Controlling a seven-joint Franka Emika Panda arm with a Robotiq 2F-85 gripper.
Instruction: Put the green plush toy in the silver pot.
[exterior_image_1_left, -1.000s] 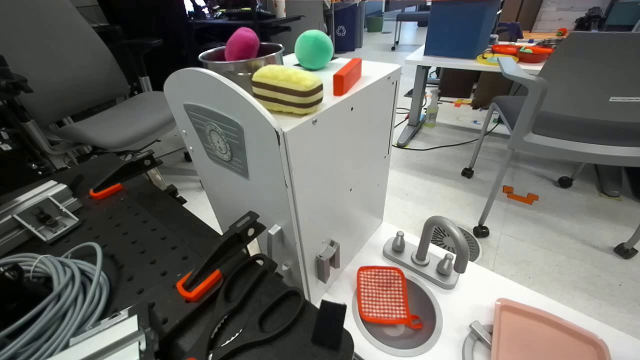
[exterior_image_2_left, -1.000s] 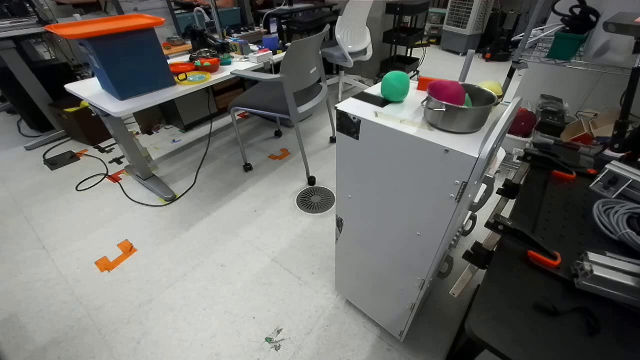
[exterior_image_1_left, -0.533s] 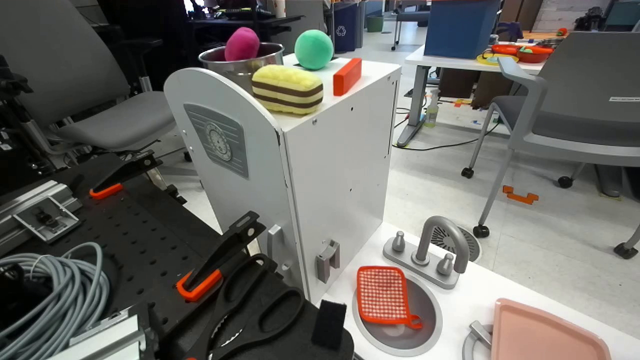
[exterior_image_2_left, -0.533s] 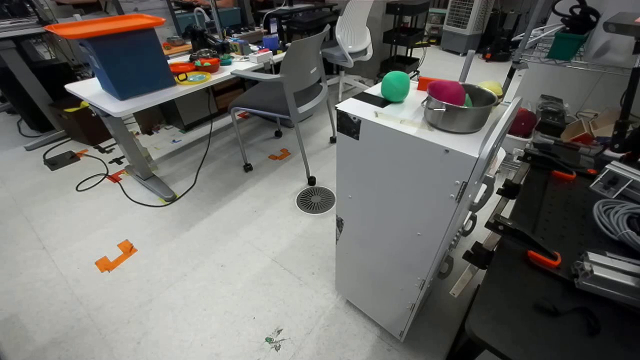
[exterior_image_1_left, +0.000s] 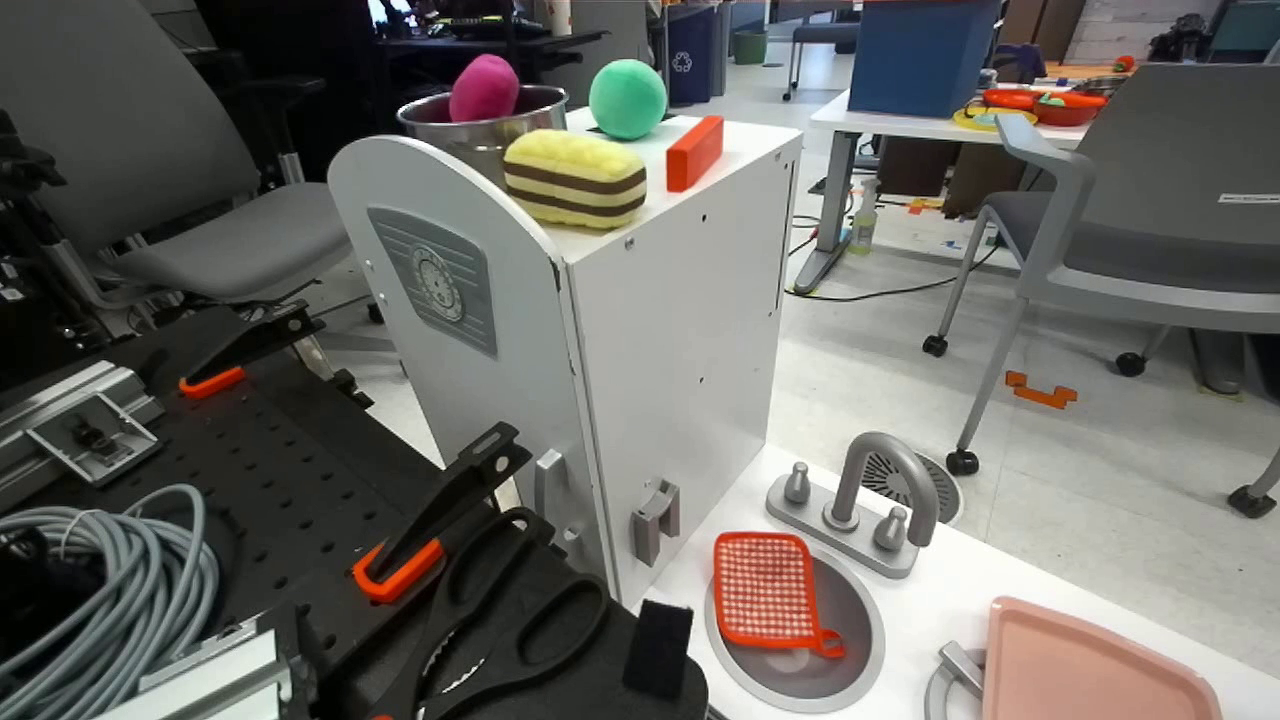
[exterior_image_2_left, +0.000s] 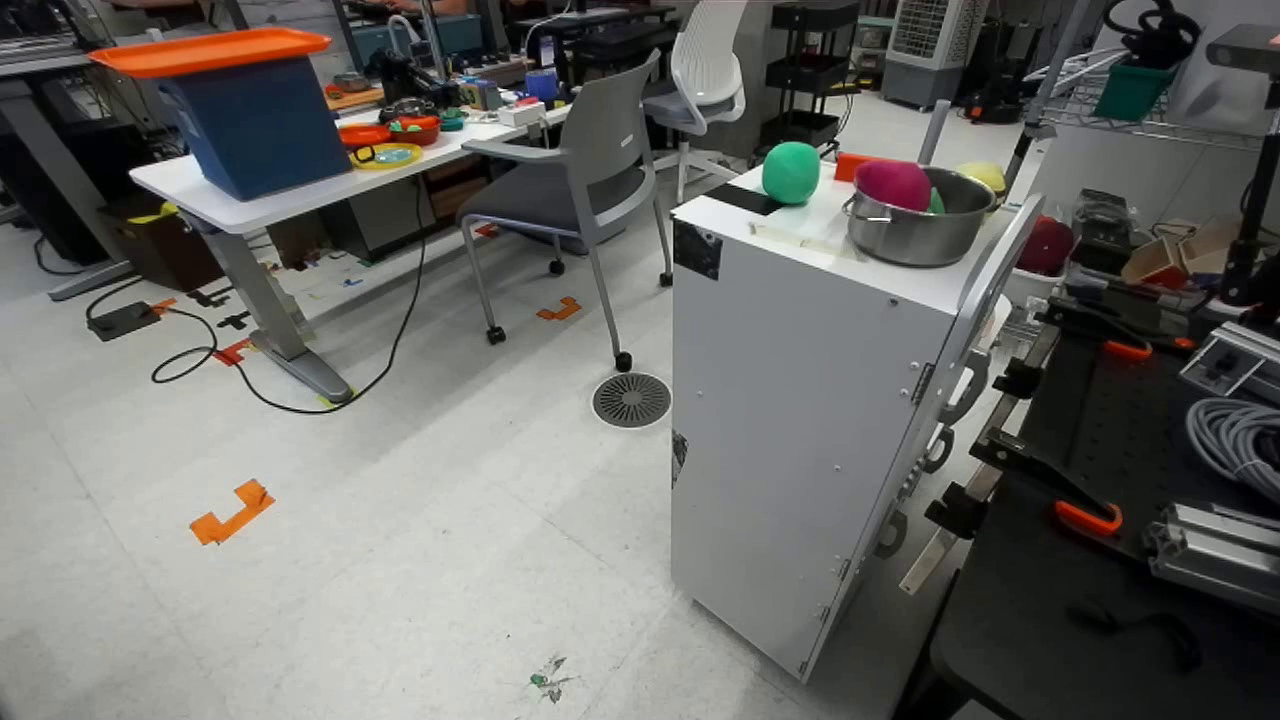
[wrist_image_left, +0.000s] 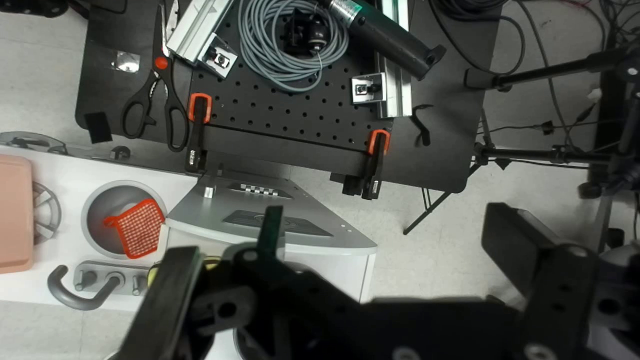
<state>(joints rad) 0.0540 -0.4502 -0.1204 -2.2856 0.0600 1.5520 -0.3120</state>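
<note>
Sitting well below the end effector (wrist_image_left: 345, 232) is the green plush toy (exterior_image_1_left: 628, 99).

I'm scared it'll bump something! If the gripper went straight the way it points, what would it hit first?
The open gripper seems to point down toward the black table's edge, so probably that first. Depth is unclear: it might touch the white cabinet's front panel instead.

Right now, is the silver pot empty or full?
Not empty. Both exterior views show a pink ball poking out of the silver pot; an exterior view shows something green beside it. How full, I can't tell.
</note>
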